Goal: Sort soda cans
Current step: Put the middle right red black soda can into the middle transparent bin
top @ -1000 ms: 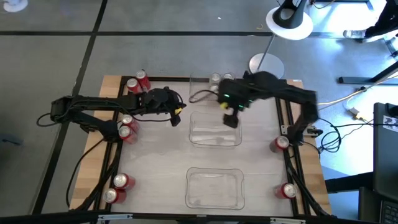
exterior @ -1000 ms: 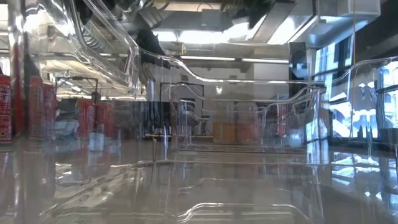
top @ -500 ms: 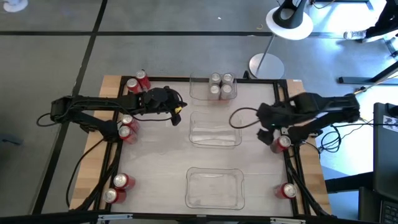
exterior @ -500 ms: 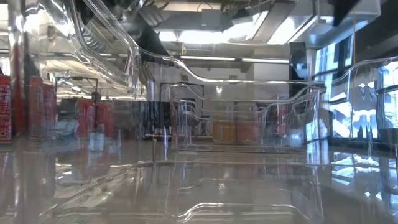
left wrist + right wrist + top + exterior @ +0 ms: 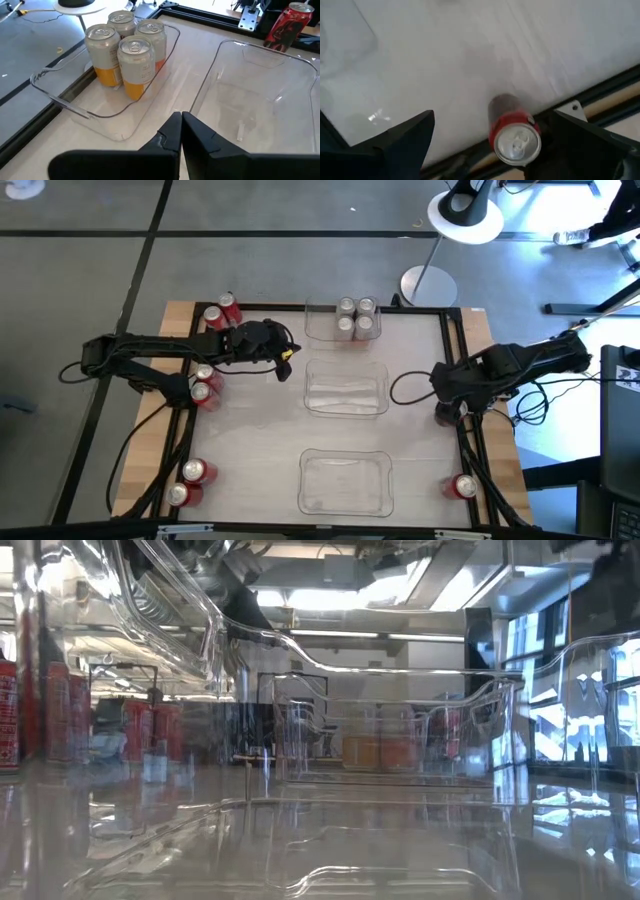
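Right gripper (image 5: 485,137), fingers wide, has swung over a red can (image 5: 515,135) (four silver cans (image 5: 131,55) trayed); left gripper (image 5: 181,131) pinched empty.

Your high view is evenly lit; the bench (image 5: 250,430) reads pale with only soft shadows under the arms, and daylight blows out the top right corner. Your low view is all glare and warped reflections through the clear tray (image 5: 380,740) walls. Your right wrist view is soft, the red can (image 5: 515,136) slightly blurred.
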Robot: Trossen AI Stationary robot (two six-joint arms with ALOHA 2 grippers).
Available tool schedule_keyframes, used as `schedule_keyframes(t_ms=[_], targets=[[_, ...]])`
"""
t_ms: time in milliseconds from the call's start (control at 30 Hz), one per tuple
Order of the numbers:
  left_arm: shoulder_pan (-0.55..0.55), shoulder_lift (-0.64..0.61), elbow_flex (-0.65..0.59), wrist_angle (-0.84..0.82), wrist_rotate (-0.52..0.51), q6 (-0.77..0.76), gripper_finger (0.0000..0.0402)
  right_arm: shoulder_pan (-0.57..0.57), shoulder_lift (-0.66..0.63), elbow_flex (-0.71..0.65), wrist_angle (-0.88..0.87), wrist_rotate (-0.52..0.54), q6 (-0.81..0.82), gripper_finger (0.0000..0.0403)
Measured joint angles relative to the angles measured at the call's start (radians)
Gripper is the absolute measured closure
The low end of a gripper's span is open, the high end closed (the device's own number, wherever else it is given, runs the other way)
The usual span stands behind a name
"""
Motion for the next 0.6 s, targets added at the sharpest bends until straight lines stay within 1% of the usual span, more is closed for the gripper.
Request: schedule_keyframes(t_ms=[67,200,400,600], targets=[[0.000,0.000,0.000,0.000,0.000,-0.002,0.0398,0.003,-0.018,-0.050,0.001,-0.010,0.000,0.0010],[0.000,0.000,0.000,0.000,0.000,-0.012,0.0398,0.001,-0.067,-0.145,0.000,-0.105,0.003,0.0010],[-0.001,0.000,0.000,-0.007,0.000,-0.038,0.0398,0.001,-0.122,-0.249,0.000,-0.182,-0.013,0.0010],[-0.006,0.000,0.000,-0.008,0.000,-0.047,0.0398,0.001,-0.129,-0.312,0.006,-0.199,-0.054,0.0010]])
